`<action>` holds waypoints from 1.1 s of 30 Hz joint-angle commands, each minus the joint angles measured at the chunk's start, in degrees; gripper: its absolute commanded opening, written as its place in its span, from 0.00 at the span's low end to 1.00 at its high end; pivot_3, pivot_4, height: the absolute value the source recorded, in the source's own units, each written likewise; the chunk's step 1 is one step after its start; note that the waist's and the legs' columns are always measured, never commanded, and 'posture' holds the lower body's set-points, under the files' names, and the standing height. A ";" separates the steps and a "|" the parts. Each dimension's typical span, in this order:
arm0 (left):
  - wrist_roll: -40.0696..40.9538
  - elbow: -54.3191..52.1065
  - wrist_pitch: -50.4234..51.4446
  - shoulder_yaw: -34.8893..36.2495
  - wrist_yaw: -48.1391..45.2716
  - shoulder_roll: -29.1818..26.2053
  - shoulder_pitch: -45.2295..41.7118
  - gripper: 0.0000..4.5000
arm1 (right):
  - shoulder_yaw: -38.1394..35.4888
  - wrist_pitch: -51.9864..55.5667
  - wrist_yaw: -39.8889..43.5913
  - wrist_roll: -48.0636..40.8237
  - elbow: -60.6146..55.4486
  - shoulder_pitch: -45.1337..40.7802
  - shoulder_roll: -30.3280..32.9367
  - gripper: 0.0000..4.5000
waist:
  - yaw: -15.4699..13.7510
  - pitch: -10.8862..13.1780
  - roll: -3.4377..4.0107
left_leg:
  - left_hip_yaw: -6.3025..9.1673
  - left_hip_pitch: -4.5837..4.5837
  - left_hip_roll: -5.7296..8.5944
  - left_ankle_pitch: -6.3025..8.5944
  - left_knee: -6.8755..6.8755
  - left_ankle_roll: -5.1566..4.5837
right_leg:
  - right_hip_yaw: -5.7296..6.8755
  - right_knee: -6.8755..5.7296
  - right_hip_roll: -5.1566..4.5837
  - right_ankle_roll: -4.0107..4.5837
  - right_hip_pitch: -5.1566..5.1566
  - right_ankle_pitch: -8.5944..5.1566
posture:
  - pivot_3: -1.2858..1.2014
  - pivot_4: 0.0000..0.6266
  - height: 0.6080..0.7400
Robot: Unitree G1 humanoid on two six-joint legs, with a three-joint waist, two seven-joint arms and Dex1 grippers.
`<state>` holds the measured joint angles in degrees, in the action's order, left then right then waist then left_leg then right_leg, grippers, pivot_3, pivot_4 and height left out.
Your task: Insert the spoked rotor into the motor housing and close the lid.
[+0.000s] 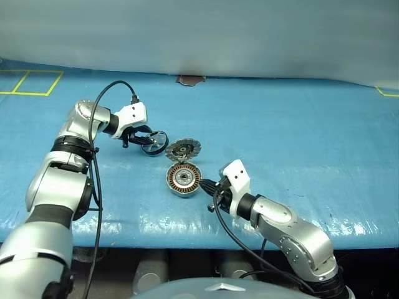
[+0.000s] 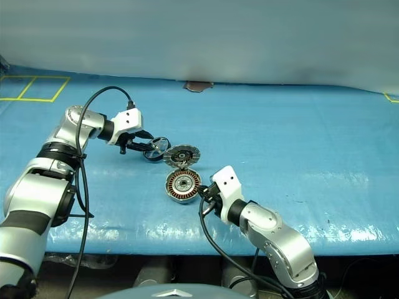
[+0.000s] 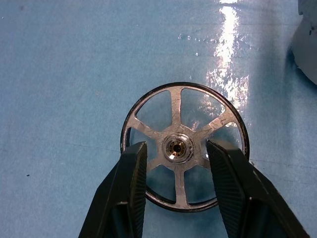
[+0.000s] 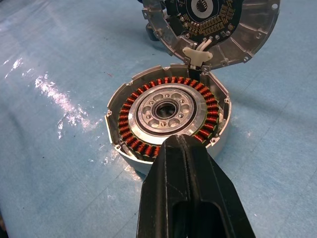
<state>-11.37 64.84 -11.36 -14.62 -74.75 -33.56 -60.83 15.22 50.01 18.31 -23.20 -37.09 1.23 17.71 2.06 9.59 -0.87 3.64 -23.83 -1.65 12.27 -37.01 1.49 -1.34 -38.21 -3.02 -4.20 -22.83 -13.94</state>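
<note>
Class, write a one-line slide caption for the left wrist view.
Left gripper straddles the hub of the spoked rotor, one finger on each side, as it lies on the blue table cover.

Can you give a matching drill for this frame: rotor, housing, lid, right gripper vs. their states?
Column one:
1. rotor
2. housing
3. lid
4. right gripper

Column two:
A. swung open, standing up from the housing's edge
B. shut, its tip at the housing's near rim
C. lying on the blue sheet between the left gripper's fingers
D. open on top, copper windings ringing a silver hub

Pairs: 1-C, 2-D, 3-A, 4-B
</note>
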 commanded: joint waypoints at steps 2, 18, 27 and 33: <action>-0.70 0.10 1.88 0.04 -0.23 -0.45 -2.08 0.49 | -0.82 -1.45 -0.19 -0.10 -2.37 -0.10 -0.17 0.00 | 0.01 0.00 0.00 | 0.00 0.00 0.00 0.00 0.00 0.00 | 0.00 0.00 0.00 0.00 0.00 0.00 | 0.52 0.24 1.00; -0.33 0.34 1.43 0.95 -0.36 0.35 -1.74 0.87 | -0.64 -1.25 -0.05 -0.02 -2.59 -0.14 0.10 0.00 | 0.00 0.00 0.00 | 0.01 0.00 0.00 0.00 0.00 0.00 | 0.00 0.00 0.00 0.00 0.00 0.01 | 0.52 0.24 1.00; -1.16 2.30 1.28 0.57 1.61 2.15 -2.62 0.87 | -1.16 -1.31 -0.82 0.03 -3.36 0.74 -0.07 0.00 | 0.06 0.00 0.00 | 0.01 -0.01 0.01 0.00 -0.01 0.00 | 0.00 0.00 0.00 -0.01 0.00 0.01 | 0.52 0.24 1.00; -2.66 3.77 1.32 -0.07 2.77 2.56 -3.01 0.87 | -1.40 -1.26 -1.61 -0.03 -4.04 1.41 -0.17 0.00 | 0.00 0.00 0.00 | 0.01 -0.01 0.01 0.00 -0.01 0.00 | -0.01 0.00 0.00 -0.02 0.00 0.01 | 0.52 0.24 1.00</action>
<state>-13.57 68.42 -9.43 -14.68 -72.46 -30.64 -61.96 14.73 49.99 17.03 -23.09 -38.77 2.62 17.70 2.07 9.59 -0.88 3.64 -23.84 -1.64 12.27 -37.03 1.49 -1.35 -38.21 -3.02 -4.22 -22.83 -13.93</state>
